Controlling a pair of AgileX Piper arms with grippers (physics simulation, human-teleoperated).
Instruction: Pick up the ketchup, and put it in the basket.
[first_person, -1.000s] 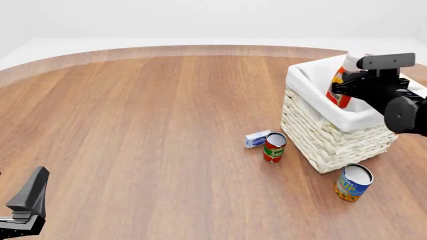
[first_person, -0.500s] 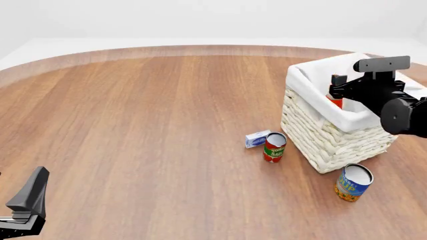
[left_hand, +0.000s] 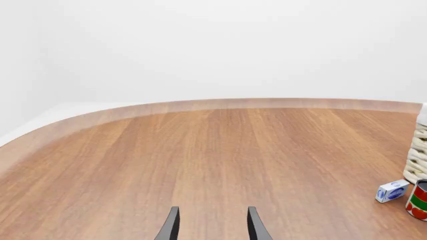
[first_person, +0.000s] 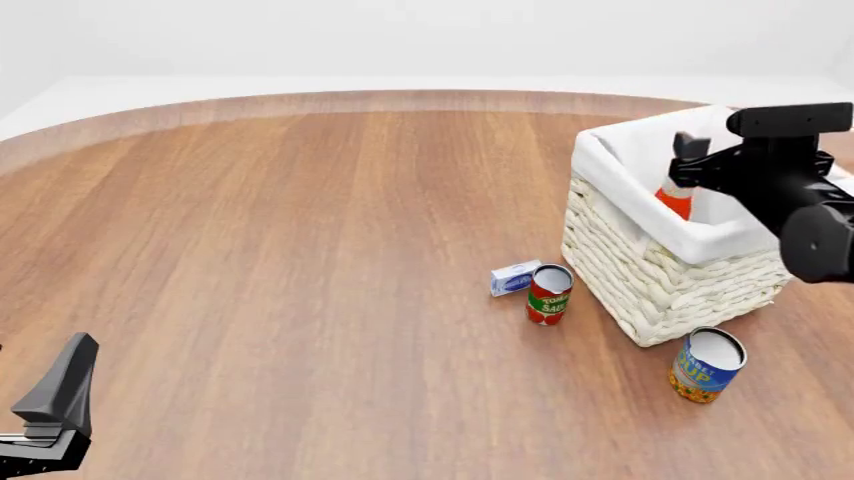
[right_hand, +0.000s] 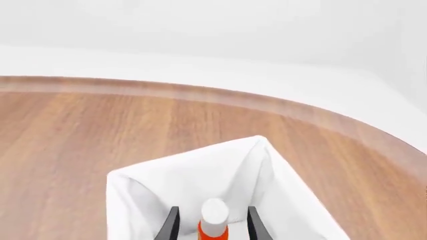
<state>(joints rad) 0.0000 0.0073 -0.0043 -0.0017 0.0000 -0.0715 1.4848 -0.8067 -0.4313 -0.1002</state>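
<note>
The ketchup (first_person: 675, 201) stands upright inside the basket (first_person: 643, 283), with only its red shoulder showing above the cloth rim. In the right wrist view its white cap (right_hand: 213, 212) sits between my fingers with a gap on each side, inside the white lining (right_hand: 180, 175). My right gripper (first_person: 686, 160) hovers open just over the bottle, above the basket. My left gripper (first_person: 60, 400) rests open and empty at the near left of the table; the left wrist view shows its fingers (left_hand: 171, 227) apart over bare wood.
A red-and-green tomato sauce can (first_person: 549, 294) and a small blue-white box (first_person: 514, 277) stand just left of the basket. A blue-and-yellow can (first_person: 706, 365) stands in front of it. The table's curved far edge runs behind.
The right gripper let go of the ketchup, which dropped from above the rim down into the basket. The gripper has since risen slightly. The left arm has not moved.
</note>
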